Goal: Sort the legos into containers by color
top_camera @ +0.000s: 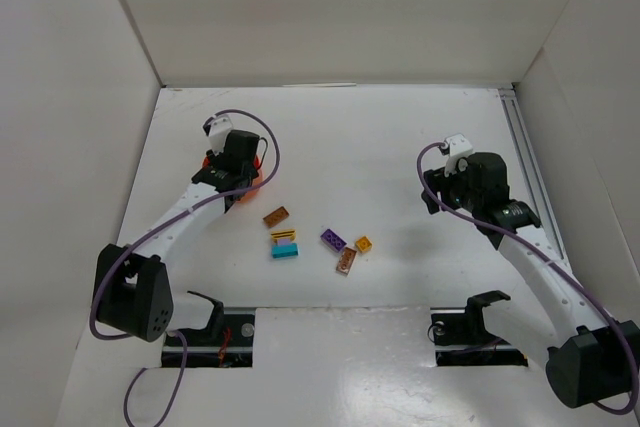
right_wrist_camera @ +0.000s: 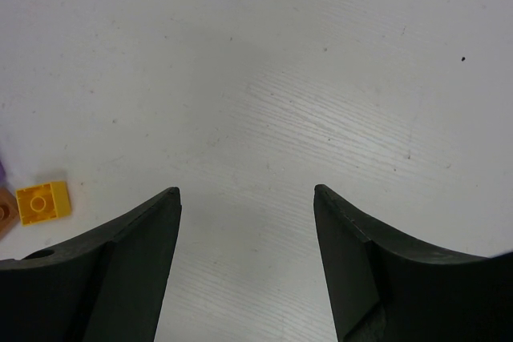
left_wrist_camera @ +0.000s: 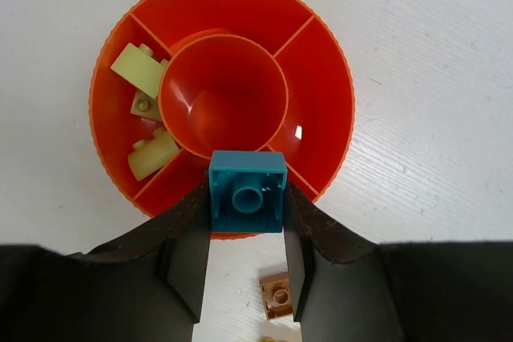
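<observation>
White table (top_camera: 400, 137): the left gripper (left_wrist_camera: 247, 226), clamped on a teal brick (left_wrist_camera: 247, 194) above the near rim of the divided orange bowl (left_wrist_camera: 321, 70), should clear that rim and release over an empty section, not among the lime bricks (left_wrist_camera: 140, 70); the right gripper (right_wrist_camera: 247, 214) gapes empty.

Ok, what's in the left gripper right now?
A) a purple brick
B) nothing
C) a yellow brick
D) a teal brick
D: in the left wrist view, the left gripper is clamped on a teal brick, held at the edge of the bowl.
</observation>
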You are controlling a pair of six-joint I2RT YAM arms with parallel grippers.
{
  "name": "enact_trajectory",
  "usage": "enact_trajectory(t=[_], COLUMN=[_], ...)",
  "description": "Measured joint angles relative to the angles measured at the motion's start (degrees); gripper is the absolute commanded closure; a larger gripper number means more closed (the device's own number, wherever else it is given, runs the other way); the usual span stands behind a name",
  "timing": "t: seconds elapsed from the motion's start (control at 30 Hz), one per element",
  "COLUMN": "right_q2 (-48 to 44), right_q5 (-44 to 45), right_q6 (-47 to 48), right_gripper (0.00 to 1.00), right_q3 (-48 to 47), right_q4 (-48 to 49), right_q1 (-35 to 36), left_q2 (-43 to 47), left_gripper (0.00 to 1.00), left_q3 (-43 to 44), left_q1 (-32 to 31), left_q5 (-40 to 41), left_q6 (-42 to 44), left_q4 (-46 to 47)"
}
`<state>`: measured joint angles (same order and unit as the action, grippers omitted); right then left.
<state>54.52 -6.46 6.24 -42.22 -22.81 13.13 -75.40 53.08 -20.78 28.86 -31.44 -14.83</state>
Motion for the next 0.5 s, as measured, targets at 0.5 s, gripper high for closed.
enact_trajectory(t=[0.5], right_q2=[0.00], right_q5=[-0.02], right_q6=[0.07], right_gripper=[0.28], right_q3=[0.00], right_q4=[0.02], right_q1=[0.00], left_q2=[0.00], left_gripper=[0.46], left_q3=[-0.13], left_q1=[0.02], left_q5=[0.09], left_q6=[-0.57], left_q4=[-0.07])
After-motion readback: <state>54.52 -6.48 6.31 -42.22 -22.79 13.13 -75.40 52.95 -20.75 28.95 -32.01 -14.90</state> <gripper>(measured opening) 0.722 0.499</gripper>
